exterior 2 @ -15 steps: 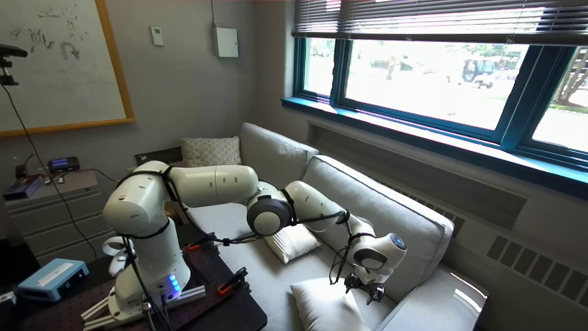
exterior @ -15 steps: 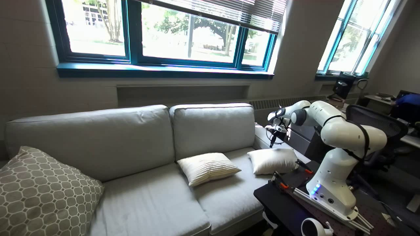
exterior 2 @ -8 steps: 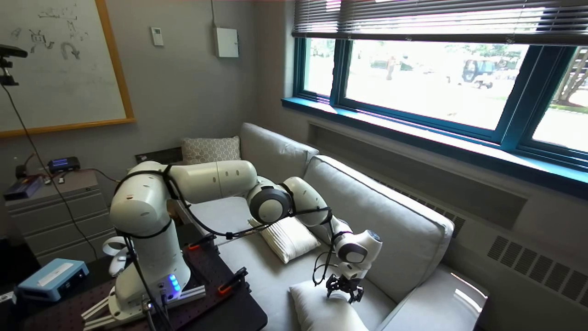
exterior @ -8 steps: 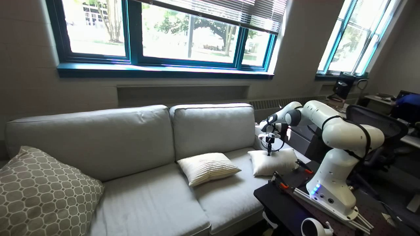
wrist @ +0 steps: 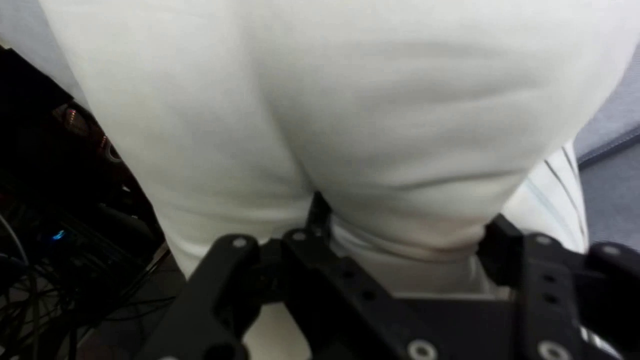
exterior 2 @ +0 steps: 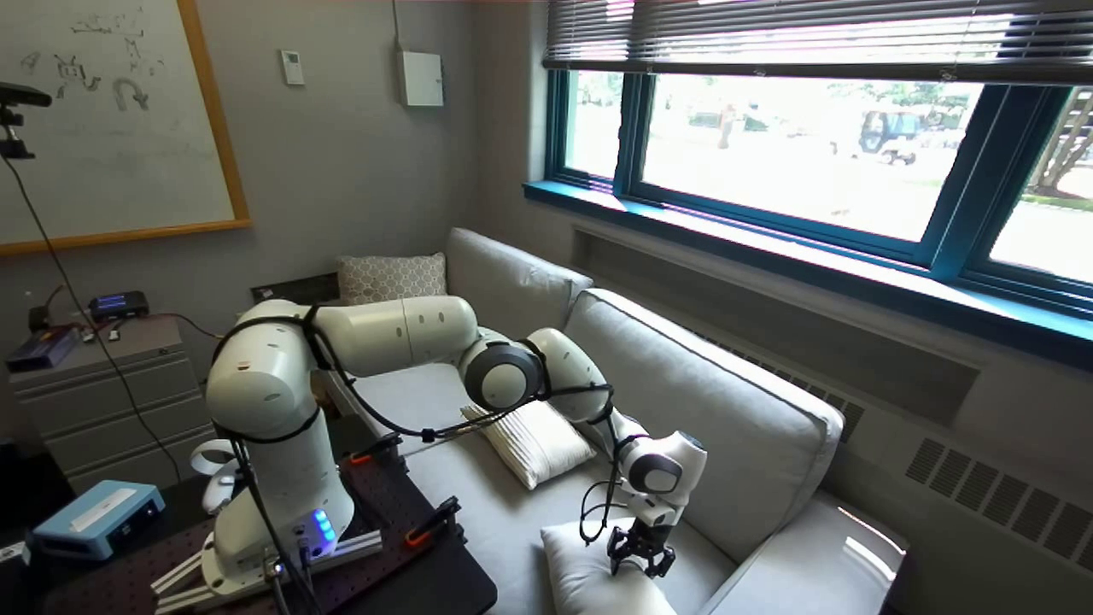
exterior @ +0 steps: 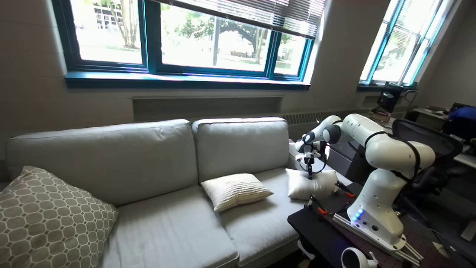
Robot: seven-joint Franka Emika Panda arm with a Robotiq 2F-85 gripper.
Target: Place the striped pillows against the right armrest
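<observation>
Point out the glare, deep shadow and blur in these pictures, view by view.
In both exterior views, the large window is mostly washed out white; in an exterior view, bright light streaks across the right armrest; in the wrist view, gripper out of focus, soft shadow in the folds of the white pillow, lower left sunk to near black.

Small pillows (exterior: 236, 190) cream-white, one striped; gripper (wrist: 406, 222) black; armrest (exterior 2: 815, 555) pale grey; big pillow (exterior: 55, 219) grey-beige, white lattice.
</observation>
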